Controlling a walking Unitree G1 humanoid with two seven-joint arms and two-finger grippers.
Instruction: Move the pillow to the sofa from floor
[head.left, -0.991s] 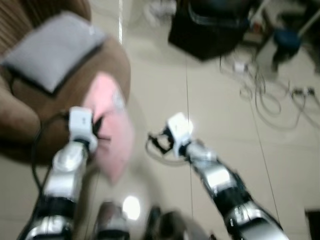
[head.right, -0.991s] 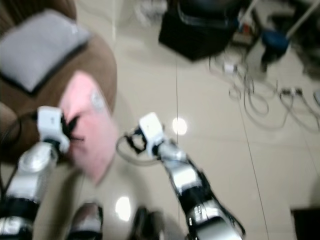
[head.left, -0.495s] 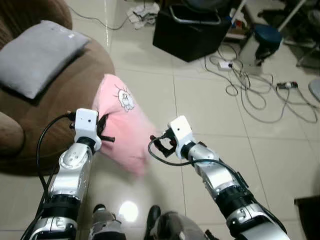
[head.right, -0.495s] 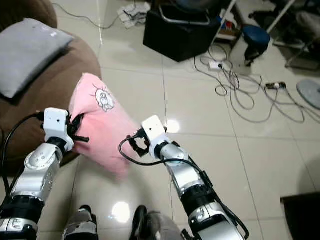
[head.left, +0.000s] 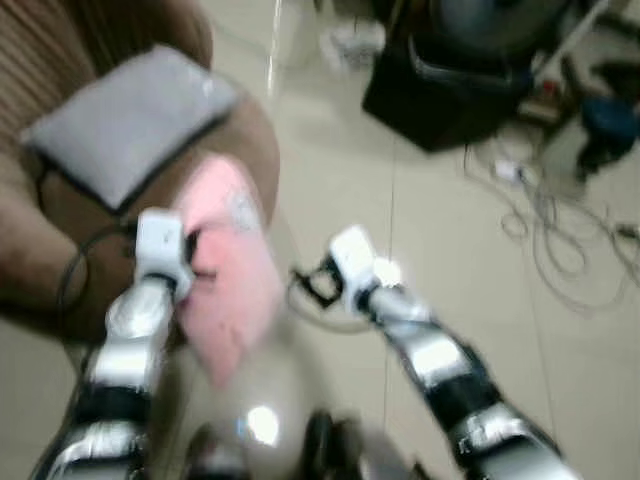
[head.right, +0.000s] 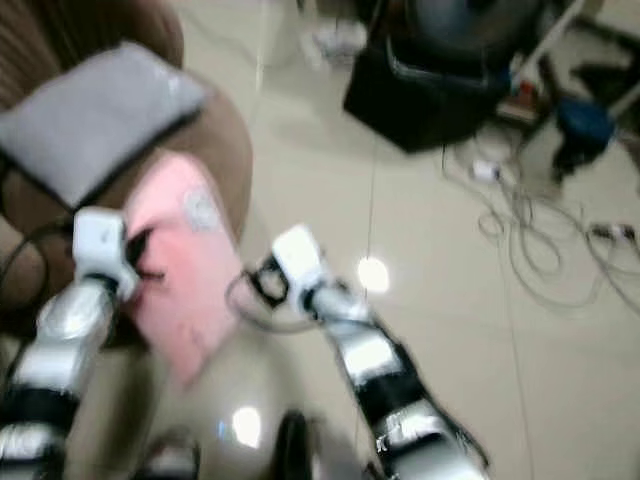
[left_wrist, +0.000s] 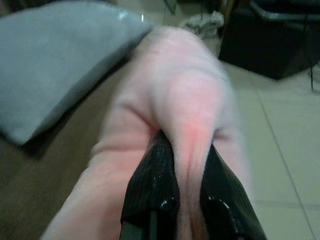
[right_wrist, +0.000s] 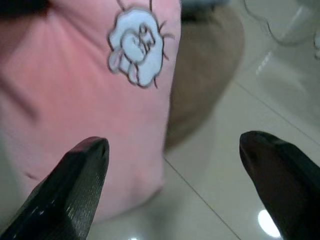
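Observation:
A pink pillow (head.left: 232, 262) with a small white cartoon print (right_wrist: 139, 45) hangs off the floor beside the brown sofa (head.left: 85, 215). My left gripper (left_wrist: 186, 165) is shut on a pinched fold of the pink pillow (left_wrist: 185, 95), at the sofa's front edge. My right gripper (right_wrist: 175, 155) stands open a short way to the right of the pillow, with nothing between its fingers (right_wrist: 82, 170). The eye views are blurred.
A grey cushion (head.left: 130, 120) lies on the sofa seat behind the pillow. A black bin (head.left: 440, 85) stands on the tiled floor at the back, with loose cables (head.left: 560, 250) and a blue object (head.left: 605, 125) to the right. My feet show at the bottom.
The camera has swung and blurred. The pink pillow stays in my left gripper, hanging more upright and nearer the sofa edge. The right gripper stays open beside it.

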